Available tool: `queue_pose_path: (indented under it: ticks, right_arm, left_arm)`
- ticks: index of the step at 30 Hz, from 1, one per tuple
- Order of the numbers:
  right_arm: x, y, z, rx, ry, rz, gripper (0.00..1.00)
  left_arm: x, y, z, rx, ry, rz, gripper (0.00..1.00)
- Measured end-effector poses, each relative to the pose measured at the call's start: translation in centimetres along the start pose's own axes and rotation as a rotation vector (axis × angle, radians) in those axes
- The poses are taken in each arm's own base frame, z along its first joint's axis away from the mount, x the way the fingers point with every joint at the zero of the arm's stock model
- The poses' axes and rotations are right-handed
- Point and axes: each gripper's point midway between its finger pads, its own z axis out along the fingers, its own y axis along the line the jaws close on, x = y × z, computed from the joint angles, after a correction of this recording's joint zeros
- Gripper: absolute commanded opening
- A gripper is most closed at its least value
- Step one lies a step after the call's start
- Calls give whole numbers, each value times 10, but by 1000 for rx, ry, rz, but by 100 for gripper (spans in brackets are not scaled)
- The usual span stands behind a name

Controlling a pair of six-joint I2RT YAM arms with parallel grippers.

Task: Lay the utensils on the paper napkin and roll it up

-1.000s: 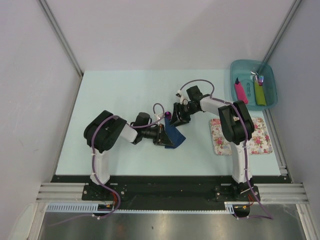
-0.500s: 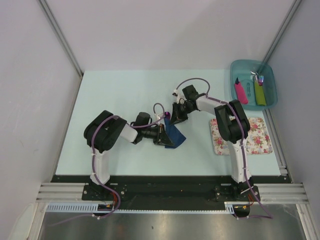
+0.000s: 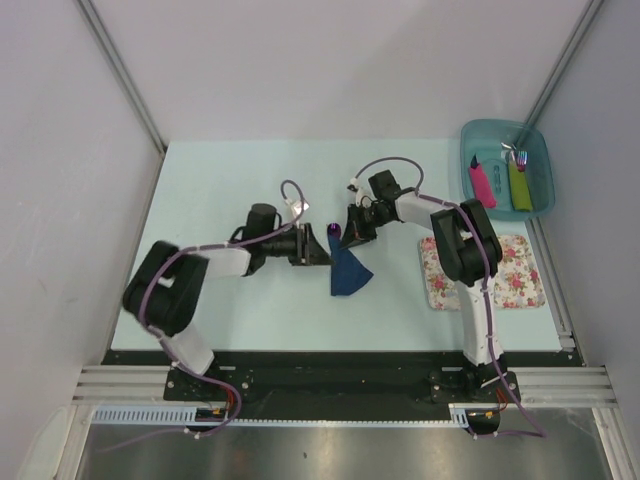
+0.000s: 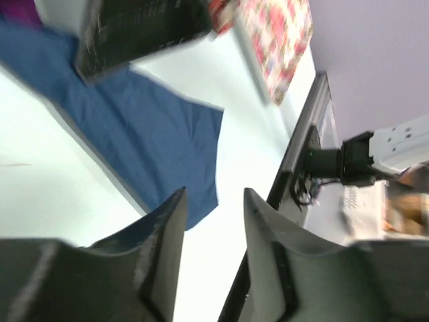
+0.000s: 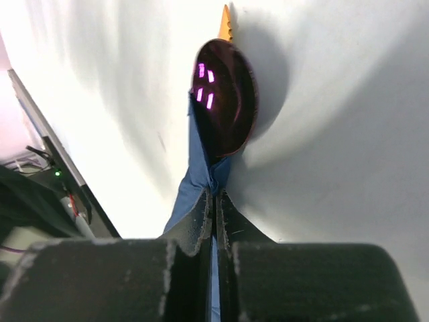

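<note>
Right wrist: my right claw point(image 5: 216, 201) is clenched on the twisted neck of the navy paper napkin point(image 5: 199, 157), with the spoon point(image 5: 224, 94) bowl and wooden knife point(image 5: 226, 23) tip poking out beyond it on the worktop point(image 5: 322, 100). My left claw point(image 4: 214, 198) hangs released and empty beside the loose tail, so one tug could tear the paper or let both pieces slide out.

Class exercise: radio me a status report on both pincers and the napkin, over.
Left pincer open, empty, beside napkin. Right pincer shut on napkin by spoon bowl; knife tip showing beyond. Mat lies apart, to the right.
</note>
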Motion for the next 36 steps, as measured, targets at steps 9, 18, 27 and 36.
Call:
queue_pose_path:
  ticks: [9, 18, 27, 36]
  right_arm:
    - [-11, 27, -17, -67, -82, -39, 0]
    - [-26, 60, -39, -136, -156, -110, 0]
    - [-37, 132, -102, -217, -268, -279, 0]
    - [-17, 236, -168, -313, -321, -589, 0]
  left_arm:
    - [-65, -41, -90, -102, -220, 320, 73]
    - [-71, -41, -126, -207, -282, 406, 99]
    - [-83, -119, -177, -176, -513, 724, 100]
    - [-63, -167, -187, -21, -481, 887, 87]
